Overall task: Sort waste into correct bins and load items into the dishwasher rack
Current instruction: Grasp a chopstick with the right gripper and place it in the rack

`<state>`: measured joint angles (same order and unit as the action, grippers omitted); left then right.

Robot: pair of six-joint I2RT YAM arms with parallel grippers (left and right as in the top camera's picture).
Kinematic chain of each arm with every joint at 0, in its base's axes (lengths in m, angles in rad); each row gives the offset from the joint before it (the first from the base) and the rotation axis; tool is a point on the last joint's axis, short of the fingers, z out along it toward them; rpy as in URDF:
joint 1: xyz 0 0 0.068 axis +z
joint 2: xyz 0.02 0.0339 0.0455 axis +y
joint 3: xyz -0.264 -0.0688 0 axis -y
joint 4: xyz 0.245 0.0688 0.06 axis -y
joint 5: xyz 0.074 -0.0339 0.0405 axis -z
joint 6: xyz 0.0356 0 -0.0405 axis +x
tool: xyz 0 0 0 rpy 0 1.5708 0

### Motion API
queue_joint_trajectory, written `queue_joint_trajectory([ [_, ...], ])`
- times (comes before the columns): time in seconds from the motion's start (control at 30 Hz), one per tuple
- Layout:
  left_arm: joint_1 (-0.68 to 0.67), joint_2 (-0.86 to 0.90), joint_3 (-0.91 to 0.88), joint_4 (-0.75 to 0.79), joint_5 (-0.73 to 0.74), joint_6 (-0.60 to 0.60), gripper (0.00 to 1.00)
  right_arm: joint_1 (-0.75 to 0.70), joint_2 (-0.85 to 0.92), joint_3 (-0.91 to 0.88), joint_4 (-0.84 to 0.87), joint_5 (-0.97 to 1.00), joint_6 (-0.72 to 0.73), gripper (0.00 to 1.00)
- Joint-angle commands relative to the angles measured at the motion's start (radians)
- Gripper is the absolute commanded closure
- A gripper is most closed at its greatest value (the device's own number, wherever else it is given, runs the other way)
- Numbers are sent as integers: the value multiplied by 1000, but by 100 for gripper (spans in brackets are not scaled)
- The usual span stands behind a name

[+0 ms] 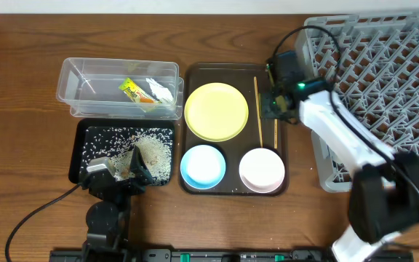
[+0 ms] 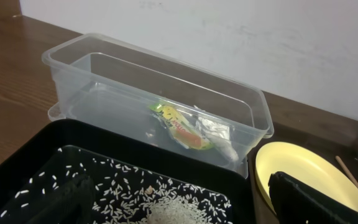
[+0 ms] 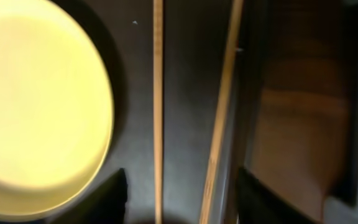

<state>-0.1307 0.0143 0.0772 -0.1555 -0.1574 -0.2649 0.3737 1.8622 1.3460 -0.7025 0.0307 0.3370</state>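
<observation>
The clear tub (image 1: 78, 73) holds the green-and-orange wrapper (image 1: 132, 90) and the white scrap (image 1: 159, 89); both also show in the left wrist view (image 2: 182, 127). Rice grains (image 1: 148, 149) lie in the black tray (image 1: 80, 131). My left gripper (image 1: 119, 173) hangs open and empty over the rice pile (image 2: 179, 208). The yellow plate (image 1: 216, 110), blue bowl (image 1: 203, 165), white bowl (image 1: 262, 169) and chopsticks (image 1: 259, 109) lie on the brown serving tray. My right gripper (image 1: 276, 103) is open, its fingers (image 3: 182, 199) on either side of both chopsticks (image 3: 158, 93). I see no small white cup.
The brown serving tray (image 1: 233, 191) sits mid-table between the black tray and the grey rack (image 1: 384, 80). The rack's left wall stands right beside my right gripper. A cable runs from the left arm across the table's front left.
</observation>
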Motion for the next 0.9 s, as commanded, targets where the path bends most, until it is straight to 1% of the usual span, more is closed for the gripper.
queue_joint_trajectory([
  [0.0,6,-3,-27,-7,-9,-2,8,6,76,6,37,-48,-2,58],
  [0.1,6,-3,-27,-7,-9,-2,8,8,122,6,60,-101,-13,55],
  [0.17,6,-3,-27,-7,-9,-2,8,10,147,6,56,-98,9,55],
  [0.23,6,-3,-27,-7,-9,-2,8,11,176,6,49,-86,43,60],
  [0.3,6,-3,-27,-7,-9,-2,8,13,209,6,53,-85,64,68],
  [0.33,6,-3,-27,-7,-9,-2,8,13,221,6,56,-85,63,78],
  [0.43,6,-3,-27,-7,-9,-2,8,11,226,6,47,-85,63,97],
  [0.47,6,-3,-27,-7,-9,-2,8,9,215,9,39,-85,61,99],
  [0.6,6,-3,-27,-7,-9,-2,8,-9,132,51,-19,-85,10,99],
  [0.73,6,-3,-27,-7,-9,-2,8,-56,-15,117,-95,-82,-101,99],
  [0.87,6,-3,-27,-7,-9,-2,8,-146,-160,147,-105,-20,-228,99],
])
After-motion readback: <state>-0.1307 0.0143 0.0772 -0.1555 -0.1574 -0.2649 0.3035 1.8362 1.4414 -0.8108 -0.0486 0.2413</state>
